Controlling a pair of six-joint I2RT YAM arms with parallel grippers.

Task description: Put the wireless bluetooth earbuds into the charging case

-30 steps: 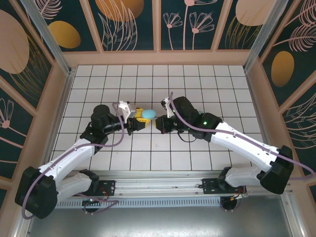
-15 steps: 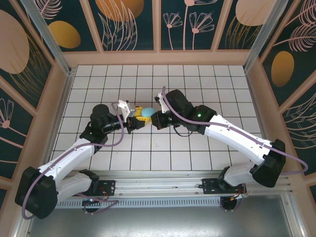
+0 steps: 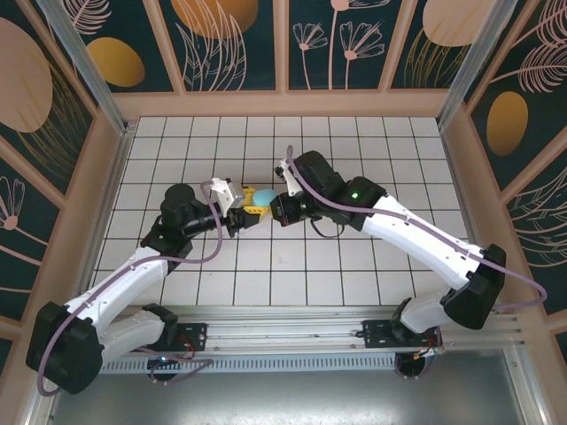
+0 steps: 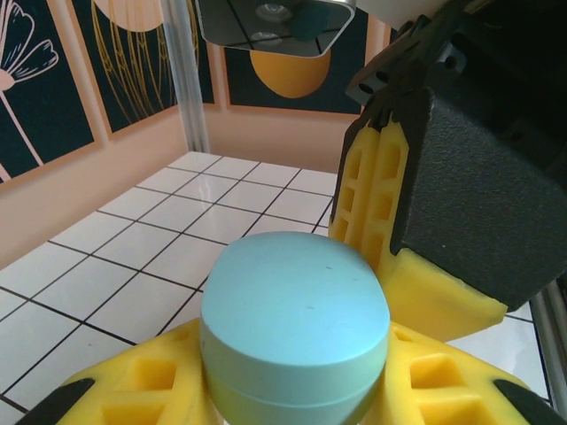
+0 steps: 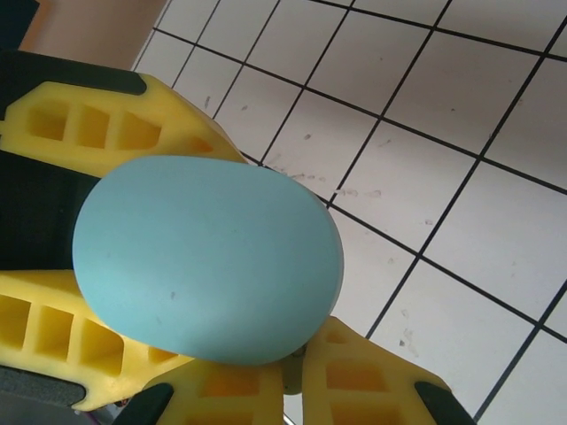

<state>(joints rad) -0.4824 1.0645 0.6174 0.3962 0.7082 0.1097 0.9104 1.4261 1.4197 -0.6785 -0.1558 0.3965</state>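
A light-blue pebble-shaped charging case (image 3: 260, 201) with its lid down is held above the tiles. My left gripper (image 3: 245, 215) is shut on it, one yellow finger (image 4: 115, 381) on each side of the case (image 4: 297, 319). My right gripper (image 3: 275, 209) is shut, and its yellow fingertips (image 5: 363, 381) lie pressed together against the near rim of the case (image 5: 208, 257). From the left wrist, the right gripper (image 4: 416, 292) leans over the case from the right. The earbuds are out of view.
White tiled floor (image 3: 354, 150) stretches all round the two grippers. Peach-framed walls with dark floral panels (image 3: 235, 44) close the back and sides. The arm bases sit on a rail (image 3: 283, 341) at the near edge.
The right arm has swung left and a little back, bringing its shut gripper up against the case. The left arm and the case have hardly moved.
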